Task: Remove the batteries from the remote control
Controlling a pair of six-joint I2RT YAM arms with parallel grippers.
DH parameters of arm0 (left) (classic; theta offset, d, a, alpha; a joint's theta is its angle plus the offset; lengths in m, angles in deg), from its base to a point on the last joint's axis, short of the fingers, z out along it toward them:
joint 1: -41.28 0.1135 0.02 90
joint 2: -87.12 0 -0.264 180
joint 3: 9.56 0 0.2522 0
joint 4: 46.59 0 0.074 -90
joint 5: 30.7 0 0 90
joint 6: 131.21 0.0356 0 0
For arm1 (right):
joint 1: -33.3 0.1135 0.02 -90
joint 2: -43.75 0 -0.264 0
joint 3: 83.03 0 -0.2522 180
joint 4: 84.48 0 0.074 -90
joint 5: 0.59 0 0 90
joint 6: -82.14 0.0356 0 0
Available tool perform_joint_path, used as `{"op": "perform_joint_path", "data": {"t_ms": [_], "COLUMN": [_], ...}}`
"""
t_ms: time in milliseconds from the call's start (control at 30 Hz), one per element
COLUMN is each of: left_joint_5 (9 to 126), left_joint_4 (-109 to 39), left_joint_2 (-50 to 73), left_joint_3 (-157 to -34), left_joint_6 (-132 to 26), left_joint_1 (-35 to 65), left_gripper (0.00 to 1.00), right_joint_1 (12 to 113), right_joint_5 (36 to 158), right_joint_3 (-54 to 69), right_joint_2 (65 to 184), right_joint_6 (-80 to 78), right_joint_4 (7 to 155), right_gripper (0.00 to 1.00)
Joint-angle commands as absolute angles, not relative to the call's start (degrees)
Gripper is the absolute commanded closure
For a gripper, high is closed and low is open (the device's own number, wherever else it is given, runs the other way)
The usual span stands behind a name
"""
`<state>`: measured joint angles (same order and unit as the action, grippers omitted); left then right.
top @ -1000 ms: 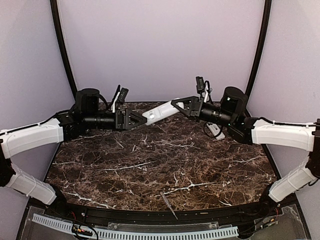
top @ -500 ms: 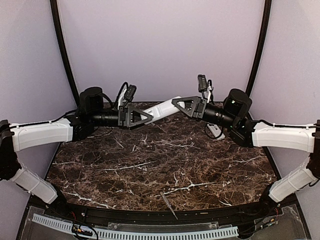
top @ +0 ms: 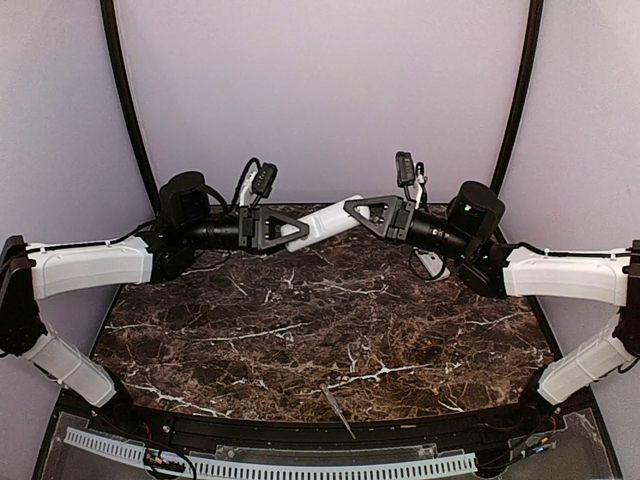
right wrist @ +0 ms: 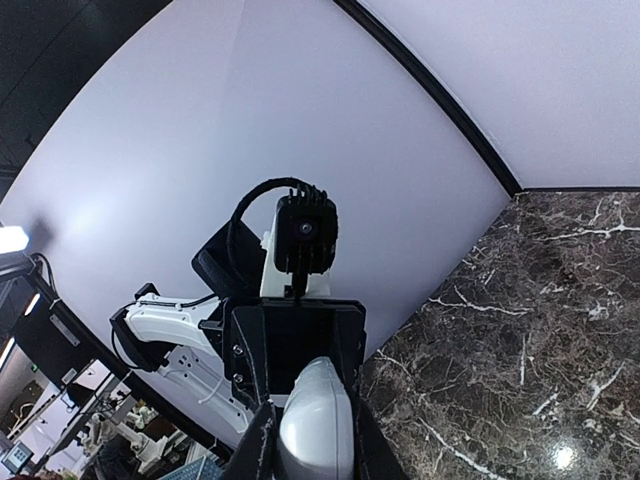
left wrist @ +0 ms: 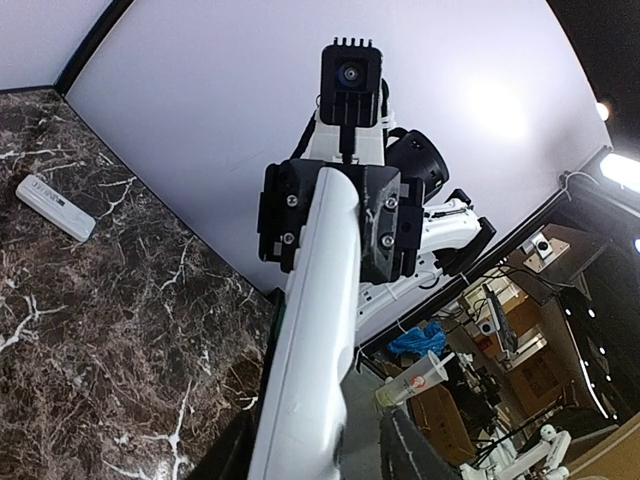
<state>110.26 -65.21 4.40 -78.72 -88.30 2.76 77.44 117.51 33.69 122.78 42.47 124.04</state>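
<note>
A white remote control (top: 325, 220) hangs in the air over the back of the table, held aslant between the two arms. My right gripper (top: 352, 207) is shut on its right end, seen as a rounded grey-white tip (right wrist: 315, 420) between the dark fingers (right wrist: 250, 445). My left gripper (top: 290, 232) stands round the other end. In the left wrist view the remote (left wrist: 310, 350) runs up between the fingers, and a gap shows between it and the right finger (left wrist: 412, 452). The batteries are hidden.
A thin grey metal rod (top: 337, 410) lies near the table's front edge. A small white oblong piece (left wrist: 55, 207) lies flat on the dark marble (top: 300, 330), under the right arm in the top view (top: 432, 262). Curved black rails and pale walls close the back.
My left arm has moved right along the remote, and its jaws have narrowed round the remote's left end. The right arm and the remote have barely shifted.
</note>
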Motion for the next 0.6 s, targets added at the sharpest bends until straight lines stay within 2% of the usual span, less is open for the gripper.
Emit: {"op": "perform_joint_path", "data": {"t_ms": [0, 133, 233, 333, 467, 567], "left_joint_5": [111.53, 111.63, 111.34, 111.06, 111.39, 111.74], "left_joint_4": [-69.54, -69.56, -69.45, -69.56, -69.75, -69.65], "left_joint_2": [4.03, 3.8, 4.0, 4.22, 4.16, 4.06], "left_joint_3": [-78.69, -78.65, -78.27, -77.99, -77.91, -77.72], "left_joint_6": [-89.96, -90.43, -90.45, -90.58, -90.9, -91.11], "left_joint_1": [2.61, 2.69, 2.85, 3.02, 3.05, 3.06], "left_gripper": [0.61, 0.64, 0.6, 0.6, 0.72, 0.75], "right_joint_1": [77.77, 77.77, 77.77, 77.77, 77.77, 77.77], "right_joint_5": [117.82, 117.77, 117.54, 117.62, 117.09, 116.47], "right_joint_3": [34.43, 34.79, 35.2, 35.68, 36.38, 36.61], "right_joint_2": [121.46, 121.53, 121.78, 122.23, 122.63, 122.59], "right_joint_6": [43.23, 43.25, 43.48, 44.27, 45.13, 45.06], "right_joint_4": [128.05, 127.4, 126.95, 127.92, 129.24, 129.37], "right_gripper": [1.0, 1.0, 1.0, 1.0, 1.0, 1.0]}}
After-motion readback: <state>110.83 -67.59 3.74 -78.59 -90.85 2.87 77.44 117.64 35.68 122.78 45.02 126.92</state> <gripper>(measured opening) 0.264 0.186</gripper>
